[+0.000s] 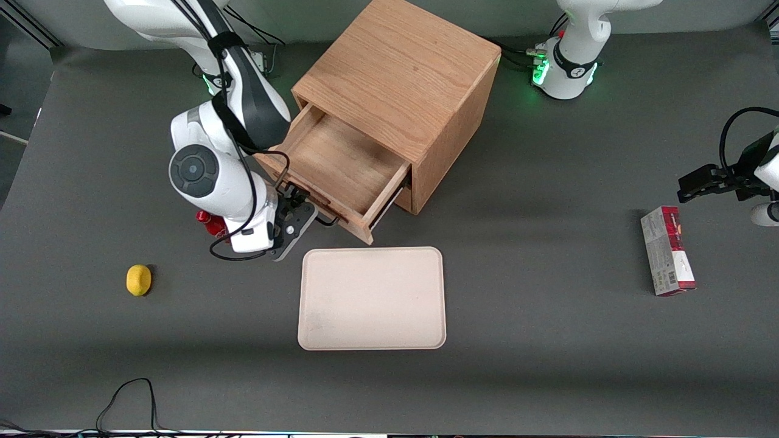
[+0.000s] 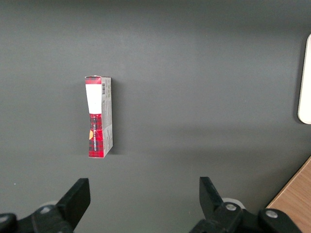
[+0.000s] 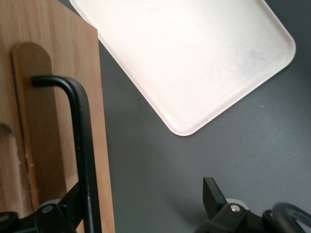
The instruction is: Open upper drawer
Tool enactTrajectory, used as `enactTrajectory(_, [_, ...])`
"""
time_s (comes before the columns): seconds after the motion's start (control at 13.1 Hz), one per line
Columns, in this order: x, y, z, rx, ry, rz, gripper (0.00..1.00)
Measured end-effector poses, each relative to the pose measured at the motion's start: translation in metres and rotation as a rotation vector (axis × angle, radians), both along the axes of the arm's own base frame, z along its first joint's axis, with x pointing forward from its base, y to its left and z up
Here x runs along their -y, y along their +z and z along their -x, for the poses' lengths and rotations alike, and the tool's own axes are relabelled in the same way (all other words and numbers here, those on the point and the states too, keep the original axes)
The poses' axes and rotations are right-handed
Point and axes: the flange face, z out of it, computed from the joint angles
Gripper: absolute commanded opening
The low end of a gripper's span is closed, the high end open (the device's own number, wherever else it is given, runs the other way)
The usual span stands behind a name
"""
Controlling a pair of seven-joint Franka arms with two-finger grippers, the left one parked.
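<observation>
The oak cabinet (image 1: 395, 73) stands at the middle of the table. Its upper drawer (image 1: 341, 164) is pulled well out toward the front camera and its inside is bare. The drawer's flat front (image 3: 53, 97) carries the thin black bar handle (image 3: 82, 145), which also shows in the front view (image 1: 325, 216). My right gripper (image 1: 302, 210) is at the drawer front, toward the working arm's end of it. In the right wrist view the gripper (image 3: 143, 204) is open, fingers wide apart. The handle bar runs just inside one finger (image 3: 70, 206), and the other finger (image 3: 211, 194) hangs over the grey table.
A cream tray (image 1: 371, 298) lies just nearer the front camera than the open drawer and shows in the right wrist view (image 3: 194, 58). A lemon (image 1: 139, 280) and a small red thing (image 1: 210, 222) lie by the working arm. A red box (image 1: 667, 258) lies toward the parked arm's end.
</observation>
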Motion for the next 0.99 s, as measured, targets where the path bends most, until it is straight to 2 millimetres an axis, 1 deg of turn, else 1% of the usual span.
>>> enactTrajectory(0.15, [0.012,-0.001,-0.01,0.006,-0.008,-0.001,1.0])
enactTrajectory(0.31, [0.018,-0.001,-0.018,0.01,-0.02,0.0,1.0])
enactTrajectory(0.69, [0.02,0.0,-0.026,0.022,-0.013,0.014,1.0])
enactTrajectory(0.99, [0.036,-0.001,-0.044,0.039,-0.022,0.019,1.0])
